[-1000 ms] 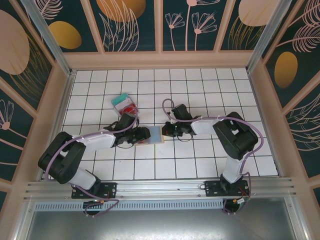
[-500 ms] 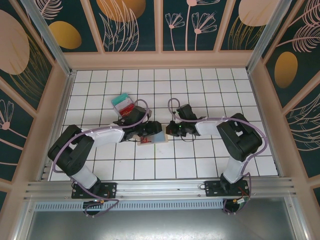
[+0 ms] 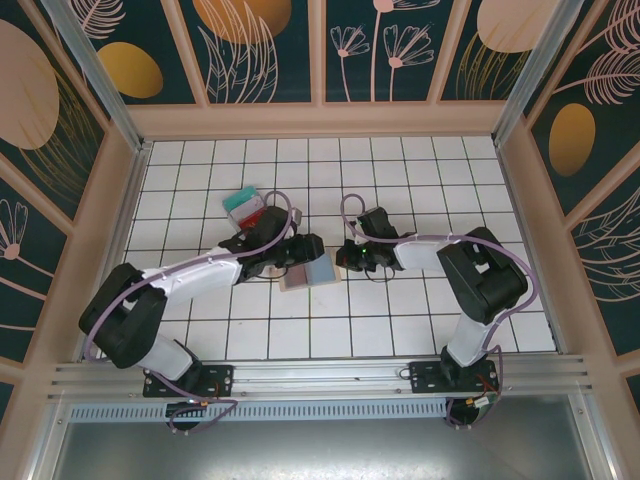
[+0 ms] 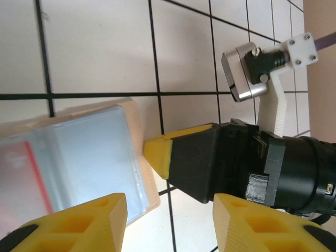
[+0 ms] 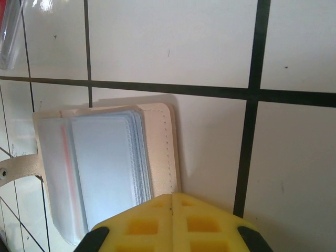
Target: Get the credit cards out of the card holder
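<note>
The tan card holder (image 3: 312, 272) lies open on the tiles, blue-grey panel and clear sleeves up; a red strip shows through a sleeve (image 4: 23, 178). My left gripper (image 3: 308, 250) hovers over its right half, open, fingers (image 4: 84, 223) straddling the holder's edge (image 4: 142, 157) with nothing between them. My right gripper (image 3: 346, 258) is shut, its yellow tip (image 4: 157, 153) resting against the holder's right edge (image 5: 168, 152). A clear plastic box with teal and red parts lies at the back left, partly under the left arm.
White tiled floor (image 3: 400, 180) with black grid lines, boxed in by wooden walls (image 3: 320, 120). The two arms meet at the middle. Open tiles lie to the right, at the back and in front of the holder.
My left gripper has slid right and slightly away, from the holder's left side to over its right half. The right gripper shifted slightly right. The box at the back stayed put.
</note>
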You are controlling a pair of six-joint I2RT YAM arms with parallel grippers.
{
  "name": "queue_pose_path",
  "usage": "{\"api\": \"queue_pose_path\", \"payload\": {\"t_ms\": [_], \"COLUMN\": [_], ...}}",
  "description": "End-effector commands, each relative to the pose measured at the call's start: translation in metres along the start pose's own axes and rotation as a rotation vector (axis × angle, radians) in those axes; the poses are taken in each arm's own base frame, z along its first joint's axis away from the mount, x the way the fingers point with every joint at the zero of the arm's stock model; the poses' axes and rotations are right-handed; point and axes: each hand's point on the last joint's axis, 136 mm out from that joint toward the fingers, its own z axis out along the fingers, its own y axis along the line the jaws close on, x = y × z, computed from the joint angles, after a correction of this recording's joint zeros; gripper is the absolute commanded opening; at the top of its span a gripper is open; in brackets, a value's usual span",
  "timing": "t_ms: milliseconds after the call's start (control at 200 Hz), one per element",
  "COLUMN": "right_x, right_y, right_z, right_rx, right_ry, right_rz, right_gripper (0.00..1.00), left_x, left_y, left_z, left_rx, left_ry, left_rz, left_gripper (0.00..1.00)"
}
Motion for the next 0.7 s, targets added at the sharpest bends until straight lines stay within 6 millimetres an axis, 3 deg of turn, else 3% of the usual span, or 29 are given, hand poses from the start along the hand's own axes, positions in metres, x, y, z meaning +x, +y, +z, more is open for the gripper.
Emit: {"api": "queue_pose_path", "payload": {"t_ms": [0, 115, 230, 385, 691], "right_x": [0.005, 0.007, 0.011, 0.014, 0.017], "right_y": [0.0, 0.001, 0.0, 0.0, -0.001], "right_z": [-0.001, 0.0, 0.002, 0.004, 0.006], "right_rx": [0.0, 0.0, 0.005, 0.007, 0.007], "right_ry": [0.016, 0.021, 0.028, 0.035, 0.042], "right_rz": [0.009, 0.004, 0.005, 0.006, 0.008], "right_gripper": [0.0, 0.0, 0.0, 0.0, 0.0], "left_x": [0.0, 0.008, 0.015, 0.024, 0.033], "left_y": [0.036, 0.071, 0.092, 0.104, 0.105], "left_z": [-0.01, -0.016, -0.018, -0.014, -0.002], "left_rx": [-0.175, -0.303, -0.372, -0.397, -0.369], "left_ry": [-0.023, -0.021, -0.017, 0.01, 0.054], "left_rz": [0.01, -0.006, -0.024, -0.04, -0.045], "left_gripper": [0.48, 0.48, 0.48, 0.48, 0.47]}}
